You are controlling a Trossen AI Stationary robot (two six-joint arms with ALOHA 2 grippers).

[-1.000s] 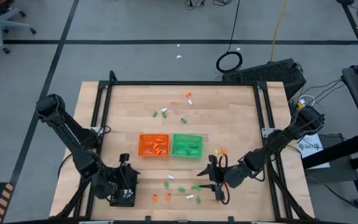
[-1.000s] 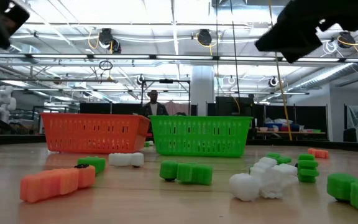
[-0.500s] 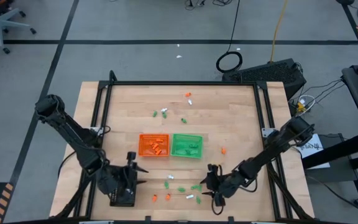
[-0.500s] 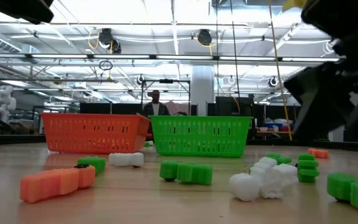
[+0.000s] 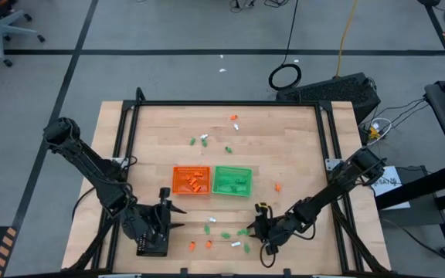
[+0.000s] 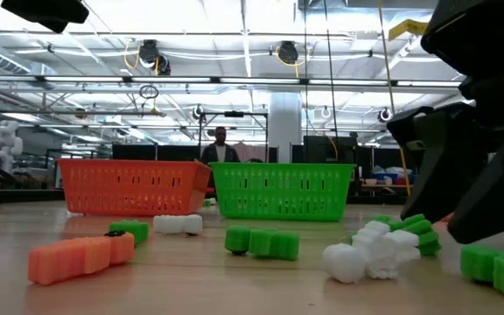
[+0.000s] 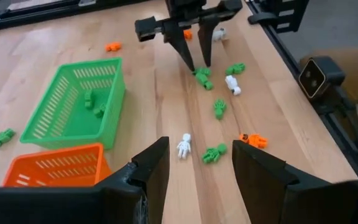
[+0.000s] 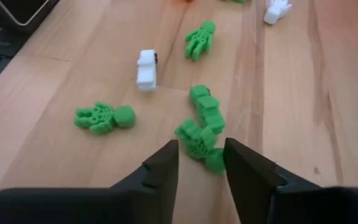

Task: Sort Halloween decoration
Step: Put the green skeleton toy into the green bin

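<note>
Trinkets [image 5: 224, 235] lie scattered on the worktop [image 5: 284, 154]: a cluster at the near edge in front of the orange tray [image 5: 191, 180] and green tray [image 5: 232, 181], a few more toward the far side, some already inside the trays. The right pincer [image 7: 194, 62] is down at the near cluster, its two fingers straddling a green skeleton figure [image 8: 199, 140] that lies on the wood between the tips; the jaws stand slightly apart and I cannot tell whether they touch it. A white figure [image 8: 146, 68] and another green one [image 8: 103, 117] lie just beside. The left pincer [image 5: 168, 218] hovers released near the orange tray's front corner, holding nothing.
</note>
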